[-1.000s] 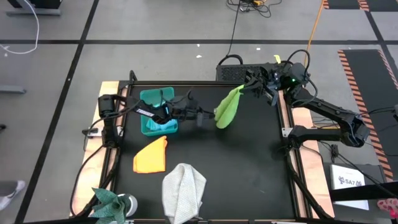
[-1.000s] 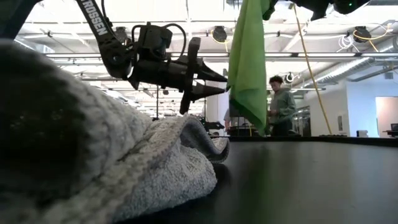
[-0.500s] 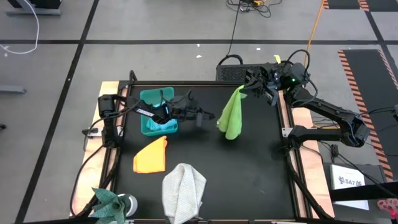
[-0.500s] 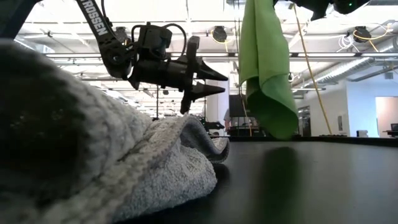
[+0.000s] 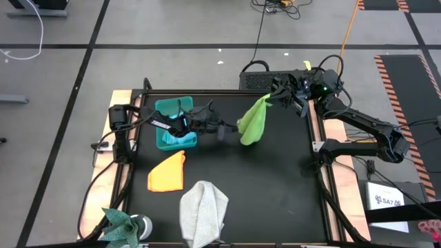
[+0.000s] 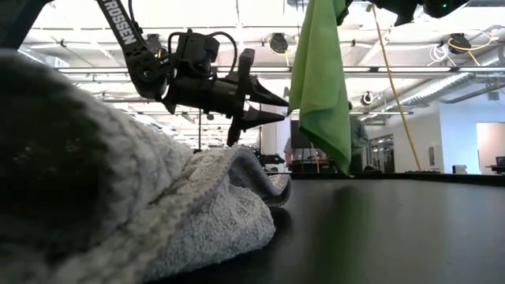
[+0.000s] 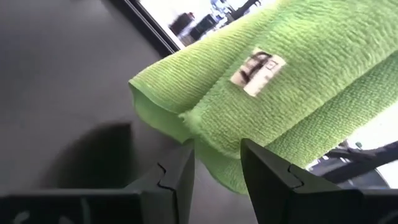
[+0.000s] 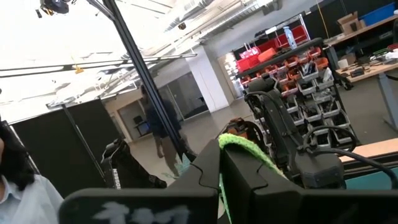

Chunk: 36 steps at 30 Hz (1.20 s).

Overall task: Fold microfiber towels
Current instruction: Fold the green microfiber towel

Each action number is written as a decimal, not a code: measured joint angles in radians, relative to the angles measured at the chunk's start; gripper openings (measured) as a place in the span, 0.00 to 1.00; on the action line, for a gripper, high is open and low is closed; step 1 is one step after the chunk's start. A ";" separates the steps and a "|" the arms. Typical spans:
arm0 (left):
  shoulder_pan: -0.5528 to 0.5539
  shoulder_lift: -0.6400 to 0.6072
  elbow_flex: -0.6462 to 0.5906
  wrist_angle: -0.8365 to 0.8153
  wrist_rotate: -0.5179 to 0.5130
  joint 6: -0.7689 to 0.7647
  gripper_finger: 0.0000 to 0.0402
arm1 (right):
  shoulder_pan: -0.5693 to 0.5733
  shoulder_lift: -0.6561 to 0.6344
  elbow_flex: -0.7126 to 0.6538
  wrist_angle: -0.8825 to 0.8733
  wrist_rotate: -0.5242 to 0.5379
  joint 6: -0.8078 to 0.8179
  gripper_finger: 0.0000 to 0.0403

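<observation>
A lime green towel (image 5: pixel 251 122) hangs from my right gripper (image 5: pixel 275 96), which is shut on it high over the table's far right. My left gripper (image 5: pixel 234 128) stands open and about level, just left of the towel, fingers pointing at it. In the left wrist view the towel's lower corner (image 7: pixel 186 121) sits right off the two fingertips (image 7: pixel 180 168). An orange-yellow towel (image 5: pixel 167 172) lies folded on the table. A light grey towel (image 5: pixel 203 210) lies crumpled near the front edge, and a teal towel (image 5: pixel 122 224) lies at the near left corner. My right gripper pinches the lime green towel's top corner (image 8: pixel 244 147) between its two fingers. The towel hangs slack below it (image 6: pixel 319 87), folded on itself, its lowest tip (image 6: pixel 346 167) clear of the table. My left gripper is at the towel's hanging edge (image 6: pixel 293 102); whether it touches I cannot tell.
A teal plastic bin (image 5: pixel 172 131) stands behind my left gripper at the far left. The grey towel (image 6: pixel 118 197) fills the low view's left side. A person (image 6: pixel 359 142) stands in the room beyond the table.
Both grippers have kept still. The hanging green towel has swung: its lower part went away from my left gripper toward the table's right and bunched up, then came back to the left fingertips and hangs folded there.
</observation>
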 joint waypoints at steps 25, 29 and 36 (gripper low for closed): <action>-0.034 0.000 0.000 0.008 -0.043 -0.033 0.33 | 0.001 0.000 0.000 0.000 0.023 -0.003 0.00; -0.034 0.000 0.000 0.010 -0.054 -0.035 0.33 | 0.002 0.000 0.000 0.000 0.023 -0.003 0.00; -0.035 0.000 0.001 0.027 -0.057 -0.057 0.33 | 0.021 0.000 0.000 -0.001 0.023 -0.007 0.00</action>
